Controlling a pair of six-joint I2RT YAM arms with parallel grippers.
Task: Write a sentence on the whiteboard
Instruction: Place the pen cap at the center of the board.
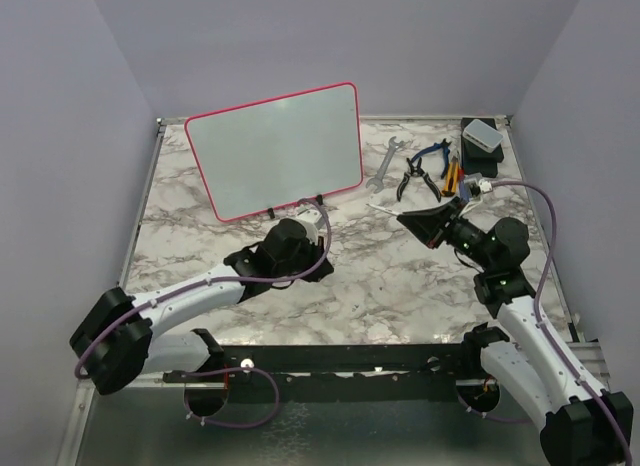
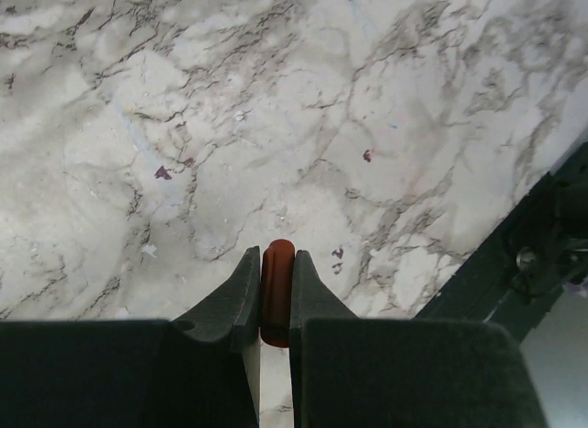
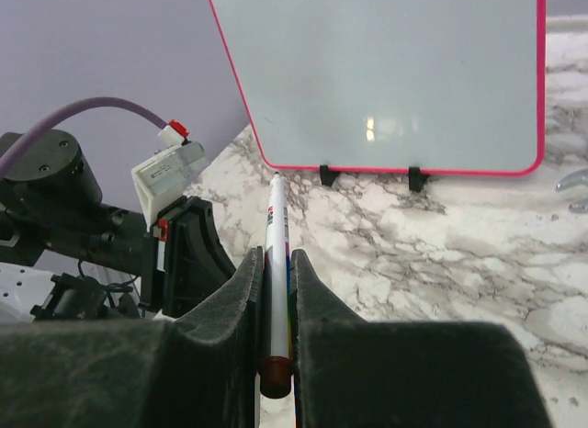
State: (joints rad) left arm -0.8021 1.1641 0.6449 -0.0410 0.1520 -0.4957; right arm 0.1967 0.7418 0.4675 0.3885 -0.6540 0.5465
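I read the whiteboard (image 1: 275,151) standing upright on its small black feet at about 11 o'clock on the bench (image 1: 400,286). Its red-pink frame is fully in view. In the right wrist view its face shows plain glossy white with one small light reflection. The right hand (image 3: 276,255) is clamped on a white marker (image 3: 274,208). The barrel runs between the two fingers and the tip points toward the lower left corner of the board, near its feet but clear of the frame. In the top view this hand sits at about 3 o'clock from the board's feet, with the marker tip aimed toward 9 o'clock. The left hand (image 2: 276,255) is closed on a short red-orange piece (image 2: 277,290) with a rounded end, pinched between the jaws. I cannot tell what that piece is. Its camera looks down on bare marble, with a dark rail at 4 o'clock. In the top view the left hand lies just in front of the board's feet, at 6 o'clock from the board. A wrench (image 1: 388,156), blue- and black-handled pliers (image 1: 451,174) and a dark box (image 1: 482,146) lie at about 1 o'clock on the bench, well apart from both hands.
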